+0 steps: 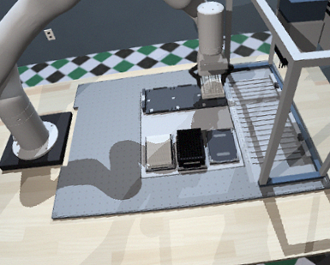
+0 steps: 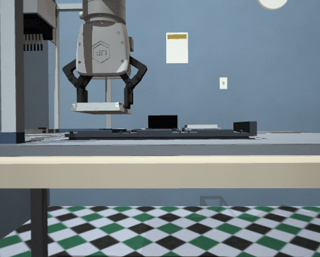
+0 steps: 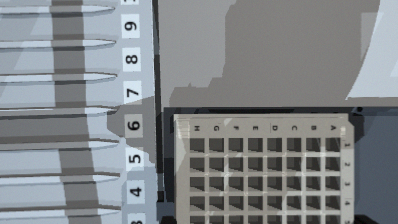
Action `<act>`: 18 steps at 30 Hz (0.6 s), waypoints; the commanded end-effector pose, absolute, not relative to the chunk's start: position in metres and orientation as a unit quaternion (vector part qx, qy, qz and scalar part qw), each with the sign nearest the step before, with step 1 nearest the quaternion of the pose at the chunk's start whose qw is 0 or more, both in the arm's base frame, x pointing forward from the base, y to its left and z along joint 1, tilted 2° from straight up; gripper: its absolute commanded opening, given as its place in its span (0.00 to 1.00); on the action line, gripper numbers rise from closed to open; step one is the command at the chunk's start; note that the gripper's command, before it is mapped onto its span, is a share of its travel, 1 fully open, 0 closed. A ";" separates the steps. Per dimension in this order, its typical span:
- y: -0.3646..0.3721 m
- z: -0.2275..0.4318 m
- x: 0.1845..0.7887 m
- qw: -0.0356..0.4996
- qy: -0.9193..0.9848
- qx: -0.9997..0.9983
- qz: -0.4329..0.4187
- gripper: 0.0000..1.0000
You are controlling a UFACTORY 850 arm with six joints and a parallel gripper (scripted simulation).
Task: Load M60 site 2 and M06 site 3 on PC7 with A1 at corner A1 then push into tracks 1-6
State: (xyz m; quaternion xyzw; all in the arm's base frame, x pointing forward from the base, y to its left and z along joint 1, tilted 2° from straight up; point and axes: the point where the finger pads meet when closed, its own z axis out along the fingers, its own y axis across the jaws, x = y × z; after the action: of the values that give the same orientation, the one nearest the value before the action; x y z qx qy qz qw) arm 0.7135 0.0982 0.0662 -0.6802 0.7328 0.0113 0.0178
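My gripper (image 2: pixel 104 103) is shut on M06 (image 2: pixel 100 107), a pale 96-well plate, and holds it level a short way above the rail end of the dark carrier PC7 (image 1: pixel 182 96). In the wrist view the plate (image 3: pixel 265 170) has its A and 1 labels meeting at its upper right corner. The carrier lies on the apron in front of the rails, with its handle (image 2: pixel 244 126) at the end away from them. M60 (image 1: pixel 159 151), a pale 384-well plate, sits in nest S1. M09 (image 1: pixel 190 148), a black deep-well block, sits in S2. Nest S3 (image 1: pixel 221 144) is empty.
The loading rails (image 1: pixel 259 114) lie just beyond the carrier's end, with track numbers (image 3: pixel 132 125) printed along the apron edge. The instrument's white frame (image 1: pixel 288 57) stands over the rails, close to my wrist.
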 end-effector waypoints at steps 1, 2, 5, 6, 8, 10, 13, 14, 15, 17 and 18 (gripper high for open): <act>0.099 0.061 0.715 0.019 0.733 -0.680 0.011 0.00; 0.099 0.059 0.715 0.019 0.733 -0.680 0.011 0.00; 0.099 0.054 0.715 0.019 0.733 -0.680 0.011 0.00; 0.099 0.054 0.715 0.019 0.733 -0.680 0.011 0.00; 0.099 0.053 0.715 0.019 0.733 -0.680 0.011 0.00; 0.099 0.049 0.715 0.019 0.733 -0.680 0.011 0.00; 0.099 0.044 0.715 0.019 0.733 -0.680 0.011 0.00; 0.099 0.043 0.715 0.019 0.733 -0.680 0.011 0.00; 0.099 0.042 0.715 0.019 0.733 -0.680 0.011 0.00; 0.099 0.042 0.715 0.019 0.733 -0.680 0.011 0.00; 0.099 0.042 0.715 0.019 0.733 -0.680 0.011 0.00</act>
State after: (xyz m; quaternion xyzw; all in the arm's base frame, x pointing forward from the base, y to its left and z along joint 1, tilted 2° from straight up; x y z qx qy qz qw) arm 0.7134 0.0992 0.0413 -0.6802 0.7328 0.0115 0.0175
